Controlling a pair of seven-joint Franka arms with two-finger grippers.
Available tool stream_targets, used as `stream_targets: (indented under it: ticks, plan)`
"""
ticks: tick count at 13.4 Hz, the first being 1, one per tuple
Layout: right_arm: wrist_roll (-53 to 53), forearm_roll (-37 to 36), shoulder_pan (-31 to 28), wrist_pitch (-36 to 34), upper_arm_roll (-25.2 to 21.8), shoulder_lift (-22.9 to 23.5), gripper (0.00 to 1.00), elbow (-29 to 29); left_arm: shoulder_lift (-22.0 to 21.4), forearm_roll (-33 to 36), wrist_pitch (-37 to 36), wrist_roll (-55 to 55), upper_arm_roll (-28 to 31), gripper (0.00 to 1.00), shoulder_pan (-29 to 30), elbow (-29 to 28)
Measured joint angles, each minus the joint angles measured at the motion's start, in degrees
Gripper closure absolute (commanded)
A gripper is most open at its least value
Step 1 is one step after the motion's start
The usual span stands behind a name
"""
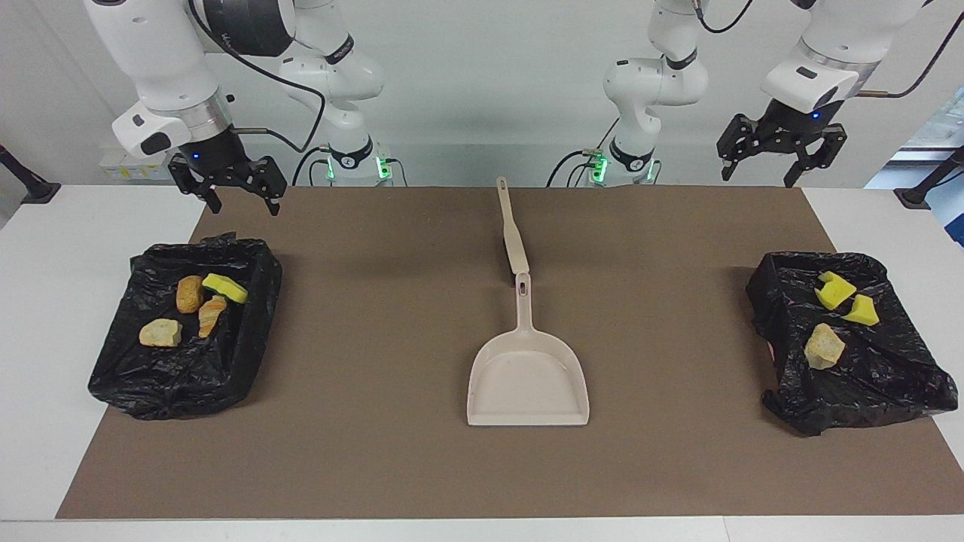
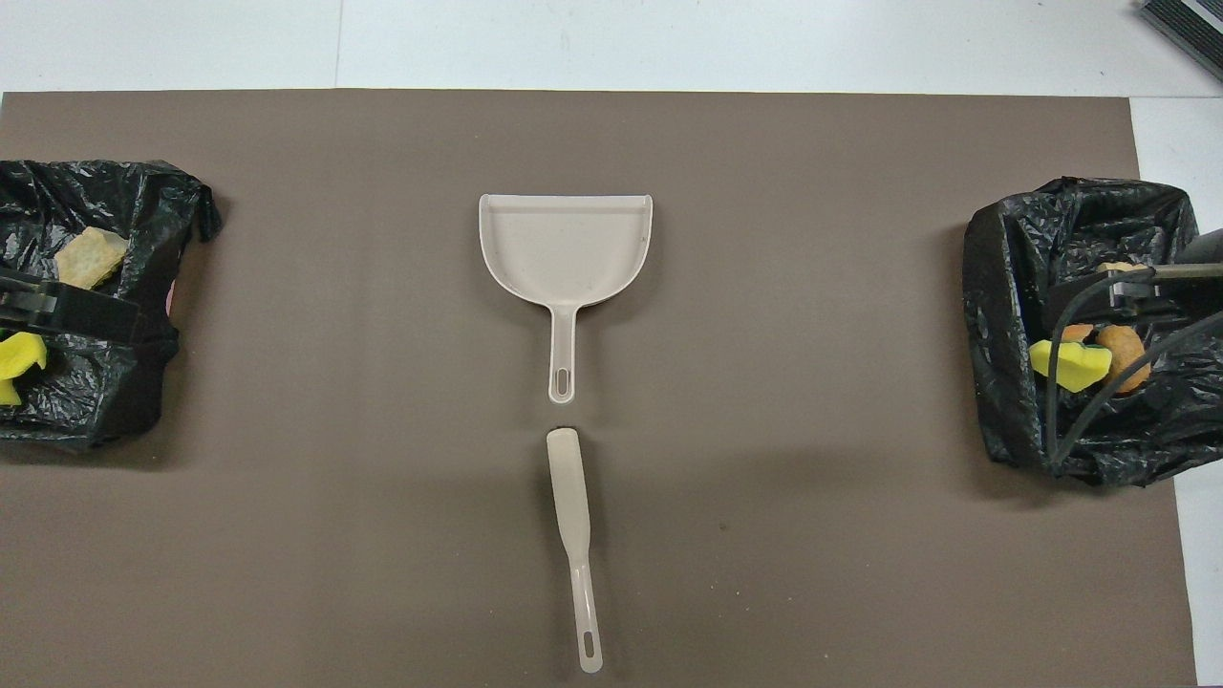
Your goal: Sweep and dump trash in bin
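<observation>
All the trash I can see lies in two black-bag-lined bins. The bin (image 1: 151, 384) (image 2: 1003, 287) at the right arm's end holds a yellow sponge chunk (image 1: 224, 287), two orange-brown lumps (image 1: 189, 293) and a tan lump (image 1: 160, 332). The bin (image 1: 889, 376) (image 2: 105, 401) at the left arm's end holds two yellow chunks (image 1: 834, 289) and a tan lump (image 1: 824, 346) (image 2: 88, 256). My right gripper (image 1: 245, 199) hangs open and empty above its bin. My left gripper (image 1: 761, 172) is raised, open and empty, above the other bin.
A beige dustpan (image 1: 527, 376) (image 2: 566, 248) lies mid-mat, its handle pointing toward the robots. The beige brush (image 1: 512, 226) (image 2: 571, 516) lies in line with it, nearer to the robots. Both rest on a brown mat (image 1: 361, 339).
</observation>
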Motion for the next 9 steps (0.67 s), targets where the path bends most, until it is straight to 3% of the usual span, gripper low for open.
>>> stream_targets:
  ticks: [9]
  plan:
    - [0.00, 0.00, 0.00, 0.00, 0.00, 0.00, 0.00, 0.00, -0.93, -0.01, -0.85, -0.30, 0.28, 0.00, 0.83, -1.11]
